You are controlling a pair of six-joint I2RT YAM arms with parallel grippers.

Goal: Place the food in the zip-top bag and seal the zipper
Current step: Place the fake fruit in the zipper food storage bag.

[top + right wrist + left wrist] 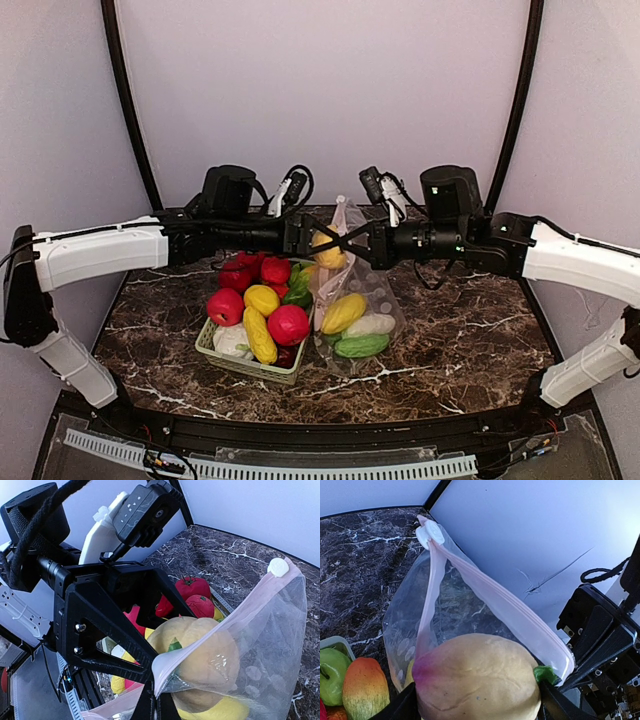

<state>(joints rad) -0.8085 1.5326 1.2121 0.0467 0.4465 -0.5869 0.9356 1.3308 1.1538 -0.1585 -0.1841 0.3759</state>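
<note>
The left gripper [477, 703] is clamped wide around a tan, rounded toy fruit with a purple blush [477, 675]. It holds the fruit right at the mouth of the clear, dot-printed plastic zip-top bag [282, 640]. In the left wrist view the two lips of the thin pink zipper strip [490, 600] part on either side of the fruit. In the right wrist view part of the fruit shows through the film, so it seems to be partly inside.

The right gripper [156, 706] is pinched together on the middle of one side of the pink edge, lifting the mouth up. The small white slider tab [430, 532] sits at the far end of the strip, so the zipper is fully open.

The bag's lower part rests on the dark marbled desk [470, 340], just beside the pale green slatted basket [245, 367]. A long yellow piece [343, 312], a white piece [372, 323] and a green piece [362, 346] already lie in it.

The task looks well short of halfway. The basket holds a heap of red, yellow, green and white toys, all to be moved, and the sealing is not yet begun.
</note>
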